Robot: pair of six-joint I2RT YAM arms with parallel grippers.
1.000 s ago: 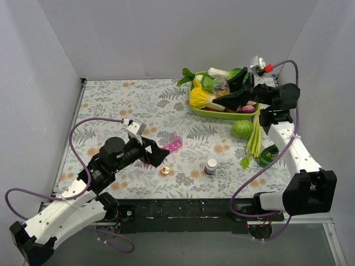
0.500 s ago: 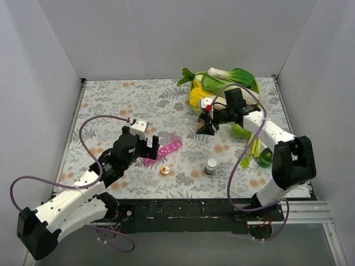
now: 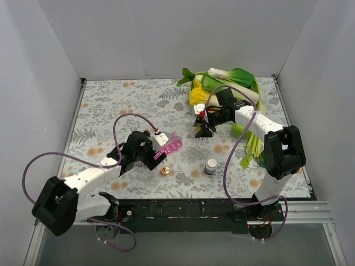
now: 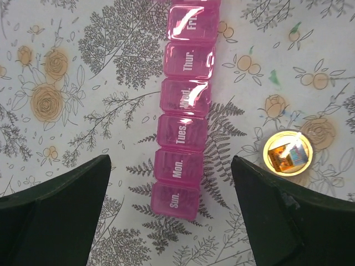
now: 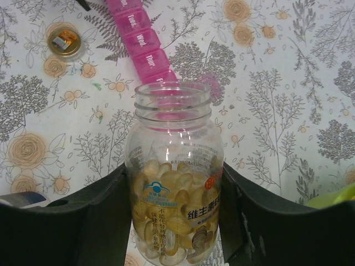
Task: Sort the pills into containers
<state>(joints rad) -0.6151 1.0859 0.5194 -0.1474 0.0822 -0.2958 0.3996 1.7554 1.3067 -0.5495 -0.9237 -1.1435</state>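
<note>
The pink pill organiser [image 4: 184, 113] lies flat on the floral table with its day-labelled lids shut except the open one at its far end; it also shows in the top view [image 3: 171, 145] and the right wrist view [image 5: 141, 40]. My left gripper [image 4: 175, 233] is open, low over the table, its fingers on either side of the "Sun." end without touching it; in the top view it sits at the strip's near-left end [image 3: 153, 158]. My right gripper [image 5: 175, 224] is shut on an open, lidless clear bottle [image 5: 175, 183] of yellow pills, held above the table right of the strip [image 3: 204, 128].
A small gold cap [image 3: 165, 170] lies just right of the organiser's near end, also in the left wrist view [image 4: 287, 153]. A white-capped bottle [image 3: 211, 165] stands at centre front. A green tray [image 3: 219, 114] of vegetables and a green round vegetable [image 3: 242, 130] are at back right.
My left gripper has moved down to the organiser's near end. My right arm has carried the bottle from the vegetable tray leftward toward the table's middle.
</note>
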